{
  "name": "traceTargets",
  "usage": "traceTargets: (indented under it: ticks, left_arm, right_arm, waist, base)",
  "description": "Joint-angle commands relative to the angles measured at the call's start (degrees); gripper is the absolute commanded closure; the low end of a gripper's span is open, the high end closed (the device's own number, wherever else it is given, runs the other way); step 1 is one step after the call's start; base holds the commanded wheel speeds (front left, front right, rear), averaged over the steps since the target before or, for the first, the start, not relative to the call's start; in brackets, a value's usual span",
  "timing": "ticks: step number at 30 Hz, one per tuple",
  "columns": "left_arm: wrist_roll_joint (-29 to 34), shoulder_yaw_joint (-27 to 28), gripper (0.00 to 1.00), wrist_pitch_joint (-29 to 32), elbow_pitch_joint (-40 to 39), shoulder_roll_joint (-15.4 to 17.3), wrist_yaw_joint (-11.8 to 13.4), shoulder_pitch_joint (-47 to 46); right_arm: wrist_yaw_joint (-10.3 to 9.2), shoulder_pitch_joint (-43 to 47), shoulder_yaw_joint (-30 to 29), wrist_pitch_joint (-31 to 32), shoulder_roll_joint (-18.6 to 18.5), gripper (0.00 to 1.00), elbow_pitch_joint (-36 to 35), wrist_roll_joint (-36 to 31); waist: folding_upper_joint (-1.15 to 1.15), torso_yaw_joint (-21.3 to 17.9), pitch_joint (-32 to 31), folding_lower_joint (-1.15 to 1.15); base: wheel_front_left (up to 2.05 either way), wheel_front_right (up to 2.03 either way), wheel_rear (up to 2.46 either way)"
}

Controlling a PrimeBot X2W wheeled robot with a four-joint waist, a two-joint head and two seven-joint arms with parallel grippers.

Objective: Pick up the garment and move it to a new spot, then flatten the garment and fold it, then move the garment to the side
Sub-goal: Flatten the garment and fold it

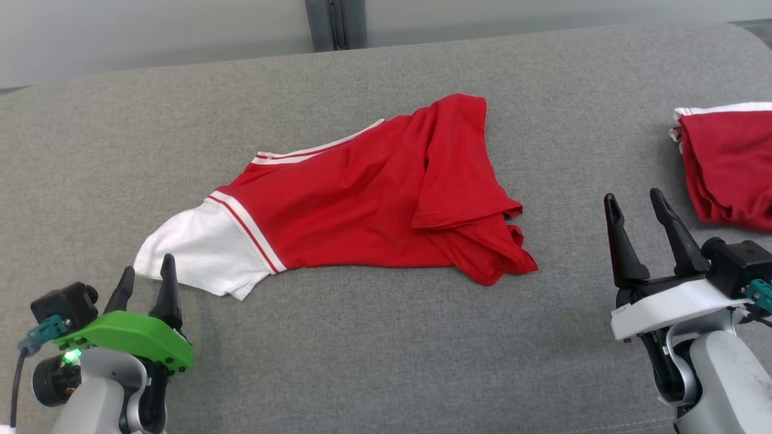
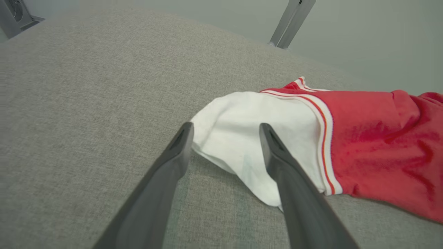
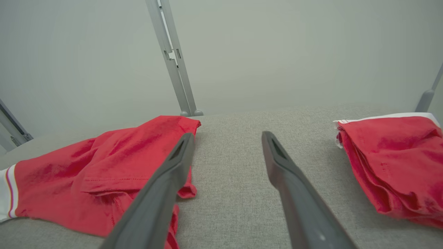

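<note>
As it lies crumpled midway on the grey cushion (image 1: 386, 349), the red shirt (image 1: 362, 199) shows a white sleeve (image 1: 193, 247) with red stripes at left; the left gripper (image 1: 148, 264), close to this sleeve, and the right gripper (image 1: 633, 196) both stand spread, empty.

A red garment (image 1: 362, 199) lies crumpled across the middle of the grey fabric worktop (image 1: 386, 337). Its white sleeve with red-and-white trim points to the lower left, and its red far end is folded back over itself. The left end effector (image 1: 146, 280), green-shelled, stands with its dark fingers parted, tips at the edge of the white sleeve. The right end effector (image 1: 634, 211) hovers with its fingers spread, well apart from the garment. A second red garment (image 1: 730, 169) lies folded at the right edge.
</note>
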Motion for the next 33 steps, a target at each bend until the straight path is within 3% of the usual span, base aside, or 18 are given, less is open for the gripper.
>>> traceTargets:
  ticks: [1,8,15,26,33]
  left_arm:
    - [1.4,-0.4,0.0,-1.1,-0.9,0.7,0.7,1.2]
    - [7.2,-2.6,0.0,-6.6,-8.3,1.5,3.5,5.4]
    - [13.6,-3.7,0.0,-9.4,-15.8,-1.4,5.9,9.8]
    - [17.4,-3.3,0.0,-9.5,-17.0,-5.7,2.4,10.6]
    - [18.3,-2.6,0.0,-9.5,-15.8,-7.7,0.8,9.8]
  right_arm:
    - [0.03,0.9,-0.1,-0.2,-0.2,0.0,0.2,0.5]
    - [0.03,2.2,0.3,-0.2,0.0,0.0,0.2,0.5]
    - [0.03,4.0,0.3,-0.2,0.2,0.0,-0.2,0.8]
    - [0.03,2.2,5.2,-0.1,-1.3,0.0,1.3,0.3]
    - [0.03,-4.4,12.9,6.7,-1.7,0.0,6.5,-0.9]
  waist:
    - [0.0,0.7,-1.2,0.0]
    - [0.0,1.7,-3.4,0.0]
    - [0.0,2.6,-4.6,0.0]
    - [0.0,4.8,-4.6,0.0]
    - [0.0,6.7,-3.6,0.0]
  base:
    - [0.0,0.0,0.0]
    - [0.0,0.0,0.0]
    - [0.0,0.0,0.0]
    - [0.0,0.0,0.0]
    - [0.0,0.0,0.0]
